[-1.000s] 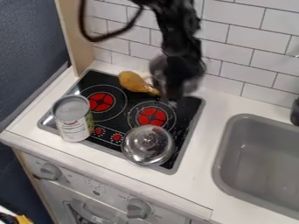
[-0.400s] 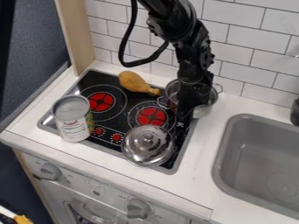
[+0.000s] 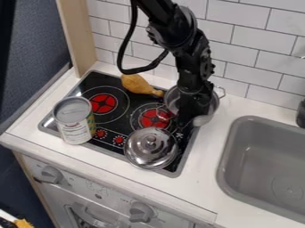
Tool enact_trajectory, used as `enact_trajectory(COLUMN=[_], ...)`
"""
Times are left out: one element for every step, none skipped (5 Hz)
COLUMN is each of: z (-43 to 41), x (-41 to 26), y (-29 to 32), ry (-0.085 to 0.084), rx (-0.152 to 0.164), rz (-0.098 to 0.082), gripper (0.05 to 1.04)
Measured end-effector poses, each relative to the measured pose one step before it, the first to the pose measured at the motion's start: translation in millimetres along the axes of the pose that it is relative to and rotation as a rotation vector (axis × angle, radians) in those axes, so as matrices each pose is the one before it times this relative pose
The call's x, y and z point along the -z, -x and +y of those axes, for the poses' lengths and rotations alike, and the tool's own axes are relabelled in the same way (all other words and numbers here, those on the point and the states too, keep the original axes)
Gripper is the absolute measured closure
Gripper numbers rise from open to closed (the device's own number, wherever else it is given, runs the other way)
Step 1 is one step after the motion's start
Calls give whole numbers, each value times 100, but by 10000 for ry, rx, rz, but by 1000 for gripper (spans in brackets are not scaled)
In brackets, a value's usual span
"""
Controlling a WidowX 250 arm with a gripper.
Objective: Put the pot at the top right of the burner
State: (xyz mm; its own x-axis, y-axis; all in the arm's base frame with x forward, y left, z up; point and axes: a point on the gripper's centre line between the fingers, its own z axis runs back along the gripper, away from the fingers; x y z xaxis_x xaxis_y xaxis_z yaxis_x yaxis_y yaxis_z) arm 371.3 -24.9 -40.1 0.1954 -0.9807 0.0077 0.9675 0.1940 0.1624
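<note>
Just up and right of the frame's centre, the silver metal pot (image 3: 172, 99) is being overlapped by the black end effector (image 3: 187, 122), whose opening and hold cannot be told, and tipping is being risked through uneven placement across the black cooktop's edge (image 3: 188, 151).

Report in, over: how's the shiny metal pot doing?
Black pincer at metal pot. Pot over top-right corner of black stovetop. Brown toy drumstick close on pot's left.

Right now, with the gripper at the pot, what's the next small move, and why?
Probably ease the pot slightly inward over the cooktop: from this camera, its right side juts past the top-right corner, with the gripper at it.
</note>
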Motion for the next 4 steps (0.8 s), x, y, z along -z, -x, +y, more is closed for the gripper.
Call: enact_trajectory(z=[-161, 401, 750, 666], x=[92, -807, -2046, -2322], y=[893, 1269, -57, -174], ry=[70, -55, -313, -285], rx=[-302, -304, -29, -247], rz=[107, -65, -171, -383], gripper=[514, 206, 67, 73])
